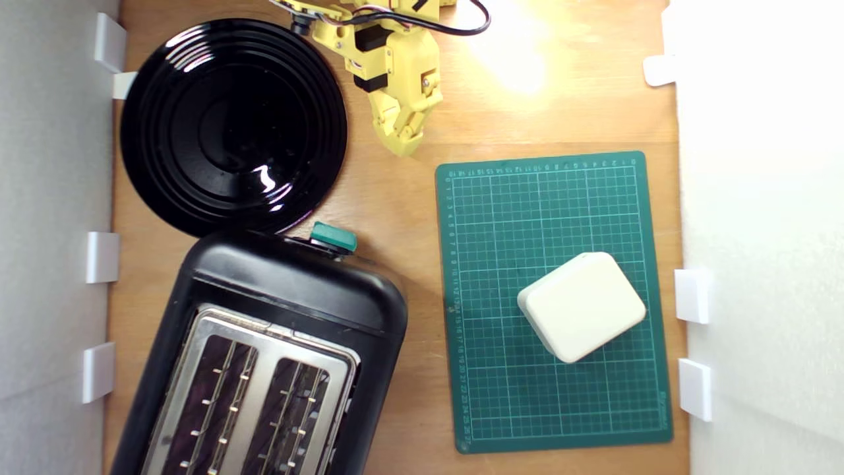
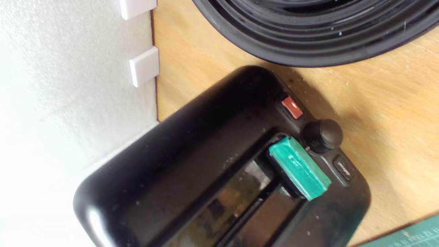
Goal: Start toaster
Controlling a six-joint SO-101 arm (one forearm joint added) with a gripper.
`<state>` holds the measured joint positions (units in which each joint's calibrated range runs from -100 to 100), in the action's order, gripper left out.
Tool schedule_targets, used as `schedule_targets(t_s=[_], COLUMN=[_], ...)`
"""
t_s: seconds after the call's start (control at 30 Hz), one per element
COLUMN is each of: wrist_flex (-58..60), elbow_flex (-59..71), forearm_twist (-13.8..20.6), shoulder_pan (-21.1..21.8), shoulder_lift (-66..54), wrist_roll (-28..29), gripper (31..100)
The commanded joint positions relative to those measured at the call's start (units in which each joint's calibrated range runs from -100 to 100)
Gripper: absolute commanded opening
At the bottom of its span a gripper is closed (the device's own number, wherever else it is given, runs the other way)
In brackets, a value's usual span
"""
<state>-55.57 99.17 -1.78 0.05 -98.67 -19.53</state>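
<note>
With my gripper [image 1: 403, 146] closed on nothing, well apart from the toaster [image 1: 264, 343] in the exterior view's lower left, I fear slipping off its small green lever [image 1: 333, 237] and hitting the black plate [image 1: 165, 191].

Toaster end with its controls, seen from close above

The glossy black toaster [image 2: 192, 164] filled the lower middle, its teal-green lever knob [image 2: 299, 168] standing out from the end face. Just beside the knob sat a round black dial [image 2: 322, 135], a small red button [image 2: 292, 107] and a dark rectangular button [image 2: 343, 167]. The ridged black plate [image 2: 308, 34] lay near on the wooden table [image 2: 387, 130], and a green mat corner [image 2: 411, 236] showed.
</note>
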Motion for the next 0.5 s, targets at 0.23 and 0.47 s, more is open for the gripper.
schedule_targets(t_s=[0.23,0.47], wrist_flex=[-1.2,-1.1], elbow_flex=[0.5,0.5], forearm_twist=[0.5,0.5], shoulder_pan=[1.5,1.5], shoulder_lift=[-0.8,-0.8], wrist_roll=[0.2,0.2], gripper=[31.8,31.7])
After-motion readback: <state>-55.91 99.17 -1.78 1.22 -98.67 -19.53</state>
